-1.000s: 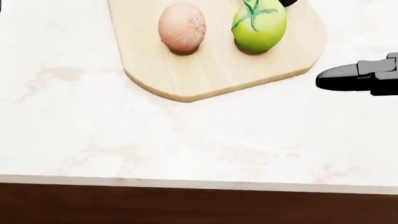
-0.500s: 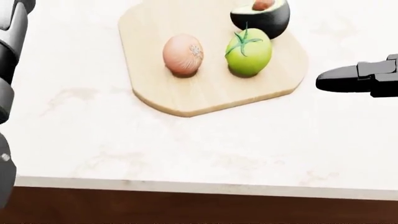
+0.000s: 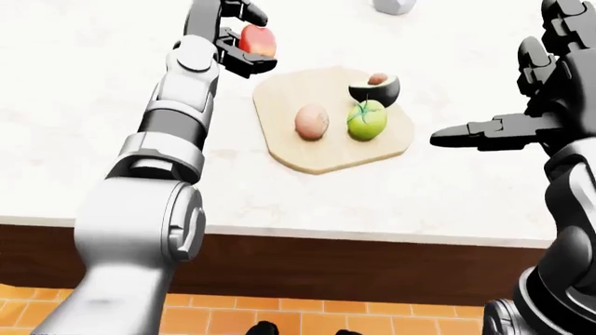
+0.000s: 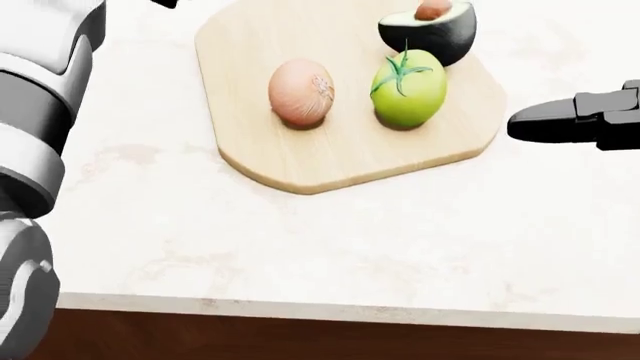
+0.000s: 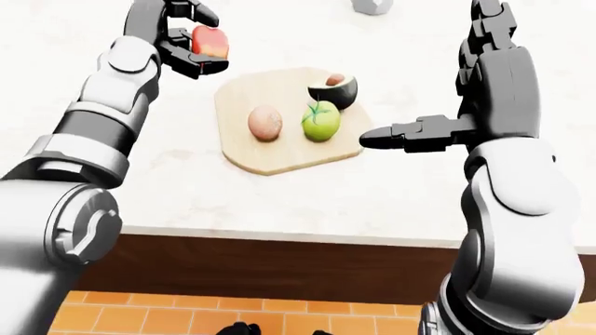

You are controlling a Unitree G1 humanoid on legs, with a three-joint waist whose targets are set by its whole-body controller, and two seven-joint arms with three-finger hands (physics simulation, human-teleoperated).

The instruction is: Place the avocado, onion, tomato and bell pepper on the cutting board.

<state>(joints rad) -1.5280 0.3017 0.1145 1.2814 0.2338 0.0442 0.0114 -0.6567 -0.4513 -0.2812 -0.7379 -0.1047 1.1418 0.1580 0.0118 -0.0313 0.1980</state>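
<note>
A wooden cutting board (image 3: 300,148) lies on the pale counter. On it sit a brown onion (image 3: 311,122), a green tomato (image 3: 367,120) and a halved avocado (image 3: 375,89). My left hand (image 3: 238,38) is shut on a red bell pepper (image 3: 258,40), held above the counter just left of the board's upper left corner. My right hand (image 3: 466,132) is open and empty, fingers stretched out flat, just right of the board. In the head view the board (image 4: 340,154) fills the top, with the right fingers (image 4: 560,121) at the right edge.
A small grey object (image 3: 394,5) stands at the top of the counter. The counter's near edge (image 3: 372,236) runs above a dark wooden cabinet face, with orange floor tiles (image 3: 307,321) below.
The head view has shifted, so the board sits lower and the avocado shows. My left arm has come into the view's left side. The right hand has held its place.
</note>
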